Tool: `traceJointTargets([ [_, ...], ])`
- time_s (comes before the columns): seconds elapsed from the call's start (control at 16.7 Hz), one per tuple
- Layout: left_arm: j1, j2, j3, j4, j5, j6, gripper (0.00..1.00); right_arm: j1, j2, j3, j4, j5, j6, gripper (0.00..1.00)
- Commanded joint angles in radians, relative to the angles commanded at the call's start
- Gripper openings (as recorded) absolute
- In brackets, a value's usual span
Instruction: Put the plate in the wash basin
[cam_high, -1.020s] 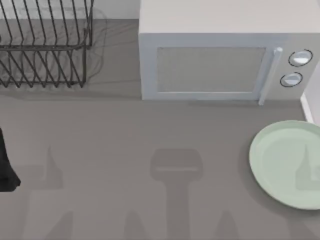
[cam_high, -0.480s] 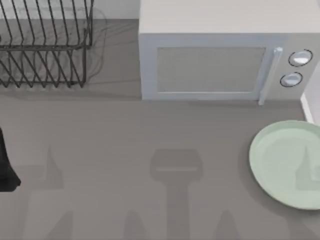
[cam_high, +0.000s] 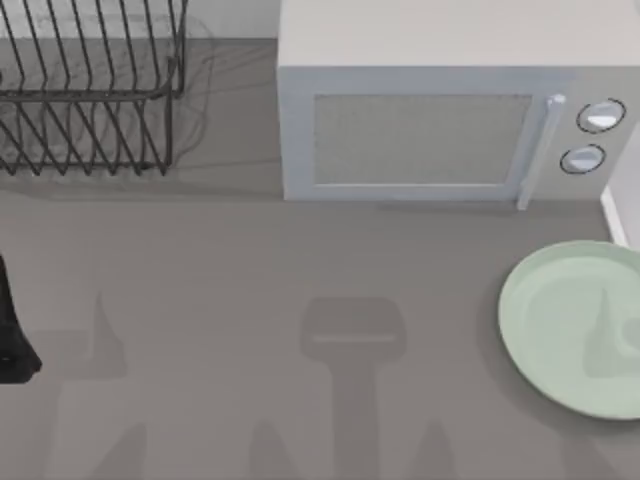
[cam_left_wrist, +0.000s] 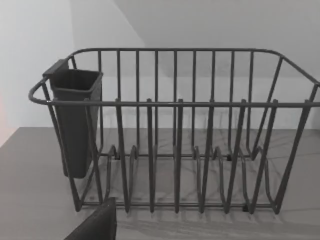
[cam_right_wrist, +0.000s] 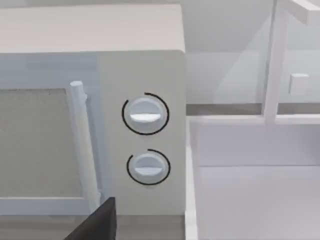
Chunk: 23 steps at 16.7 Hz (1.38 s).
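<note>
One plate (cam_high: 565, 325), pale mint-green, round, glossy, shallow raised rim

Plate (cam_high: 560, 325) cut off by the top view's right edge, far rim out of sight. Wash basin (cam_high: 613, 218) reduced to a thin white strip at that same edge. Dish rack (cam_high: 90, 90) cropped at top and left. Dark arm part (cam_high: 12, 330) clipped at the left edge, hand state impossible to tell.

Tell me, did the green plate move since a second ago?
No. In the top view the plate sits at the same spot below the microwave knobs, beside the white wash basin rim.
</note>
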Motion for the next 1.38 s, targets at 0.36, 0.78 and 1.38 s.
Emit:
traceJointTargets([
  [0.36,0.000,0.000,0.000,0.000,0.000,0.000,1.00,0.117,0.452,0.357,-0.282,0.000,0.120,1.00],
  [0.78,0.000,0.000,0.000,0.000,0.000,0.000,1.00,0.284,1.172,0.870,-0.685,0.000,0.293,1.00],
  [1.38,0.000,0.000,0.000,0.000,0.000,0.000,1.00,0.420,1.756,1.287,-1.014,0.001,0.434,1.00],
])
